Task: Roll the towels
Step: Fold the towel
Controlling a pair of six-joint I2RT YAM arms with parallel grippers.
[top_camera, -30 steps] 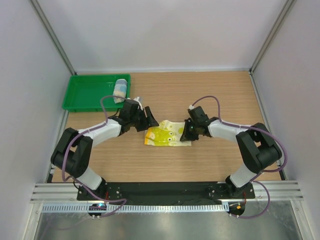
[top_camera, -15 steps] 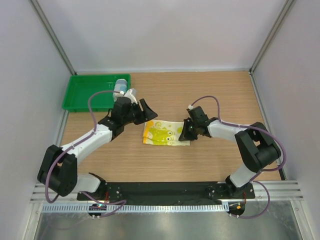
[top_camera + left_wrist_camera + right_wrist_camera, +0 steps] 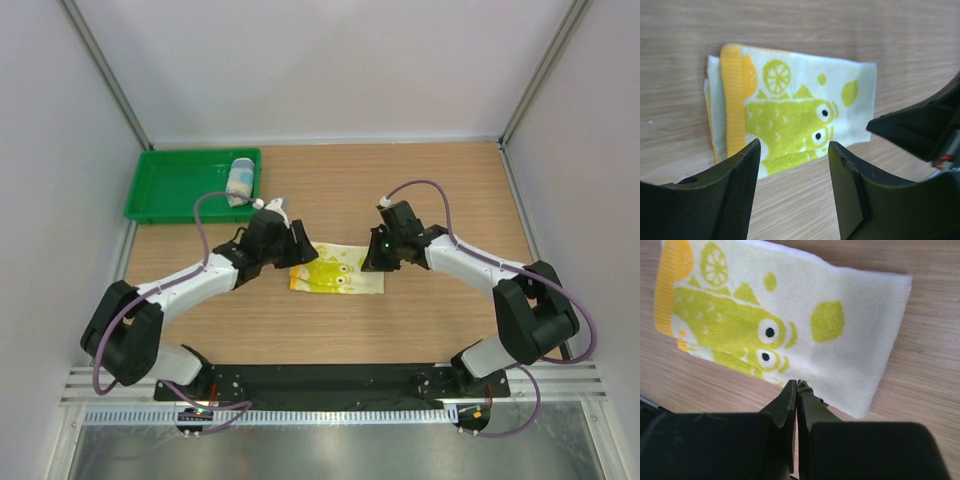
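- Looking out from the arm bases: the yellow-green towel [image 3: 335, 276] lies flat on the wooden table [image 3: 450, 190], mid-way between the two arms. It is folded and, by the look of it, not rolled yet.
- Its long axis runs left-right. The orange-edged end points at the left arm, the plain white end at the right arm.
- The left gripper [image 3: 298, 247] hangs just beside the orange end, jaws roughly half open with nothing in them. In the wrist view both fingers [image 3: 735, 195] frame the towel's long edge, clear of the cloth.
- The right gripper [image 3: 372, 262] is over the white end, jaws closed tip to tip. No cloth shows between them, and I cannot tell whether the tips press on the towel.
- My read: the roll must travel along the long axis, so it starts at a short end. Each arm is nearest its own end. Only the left is open and lined up, so the orange end is the likely start.
- Far left: the green tray [image 3: 170, 190] holds the light blue towel [image 3: 240, 178] at its right end. It looks already rolled and neither gripper touches it.
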